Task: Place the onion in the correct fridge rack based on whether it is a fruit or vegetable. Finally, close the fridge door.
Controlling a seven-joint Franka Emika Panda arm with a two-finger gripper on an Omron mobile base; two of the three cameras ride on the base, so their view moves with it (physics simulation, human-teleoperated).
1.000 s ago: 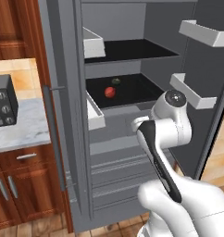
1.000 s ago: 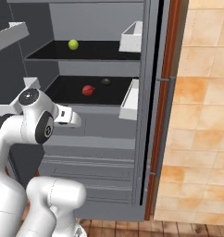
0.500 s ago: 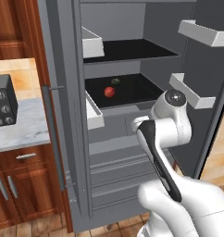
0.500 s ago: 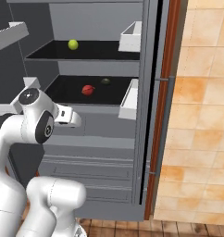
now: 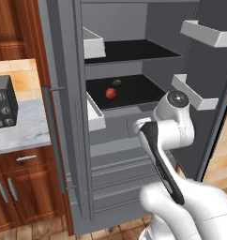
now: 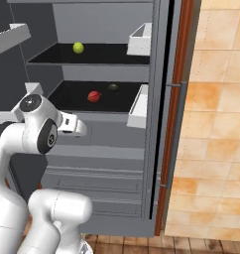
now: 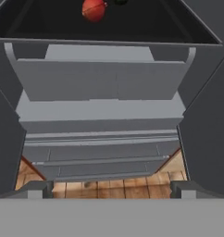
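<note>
**Onion resting on the lower fridge shelf, arm drawn back outside**

A small red-maroon onion (image 5: 110,93) sits on the fridge rack (image 5: 134,89), the lower of two flat black shelves inside an open grey fridge. A small dark green item (image 5: 117,82) lies just behind it, close but seemingly not touching. A yellow-green fruit (image 6: 78,47) rests on the upper black shelf (image 6: 102,54).

The white arm is folded in front of the fridge, below shelf level. The gripper (image 6: 75,125) points toward the drawer fronts; its fingertips (image 7: 35,189) stand wide apart at the hand view's bottom corners, with nothing between them.

The onion looks light, firm and round, so it would likely roll if nudged. A hold across its widest middle seems safest. It appears already placed, leaving the open door (image 5: 214,89) to shut.
</note>
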